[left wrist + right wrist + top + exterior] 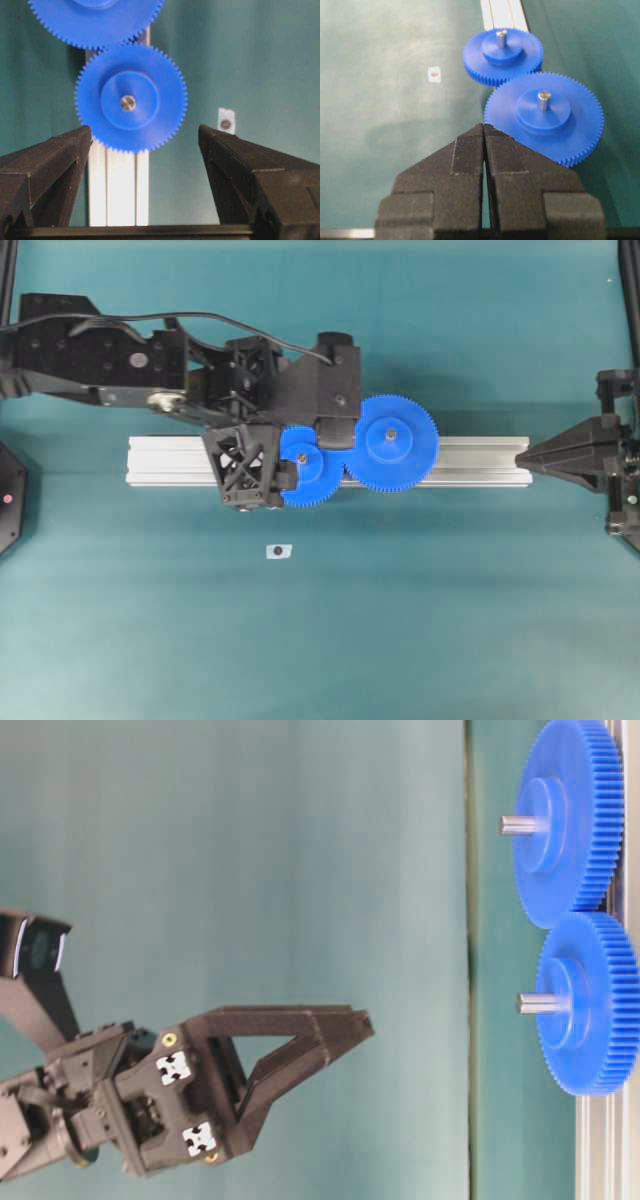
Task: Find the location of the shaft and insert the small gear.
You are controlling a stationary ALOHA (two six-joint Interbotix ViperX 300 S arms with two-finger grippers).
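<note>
From overhead, the small gear (308,477) sits on the aluminium rail (480,461) that runs across the middle of the tabletop (450,620), its teeth meshed with the large gear (391,443) beside it; a pin end shows in its hub, so the gear looks already seated on the shaft (301,457); the left hand (262,468) hangs just above and beside it, on the side away from the large gear, while the right hand (540,453) waits well apart at the rail's far end; a small white tag (278,551) lies alone nearer the tabletop's front edge.

At table level, both gears stand on the rail with a pin through each hub, the shaft (543,1004) pointing straight up out of the small gear (588,1004); the left hand hovers clear of them.

The left wrist view looks straight down the shaft's axis: the small gear (131,97) lies ahead between the spread fingers (55,160), untouched; the left hand is open and empty.

The right wrist view shows the right hand (484,131) pressed shut on nothing, the large gear (544,117) nearest it and the small gear (502,55) beyond.

Judging from this, the left hand is the nearer one, and what remains is to lift away along the shaft's upright axis.
</note>
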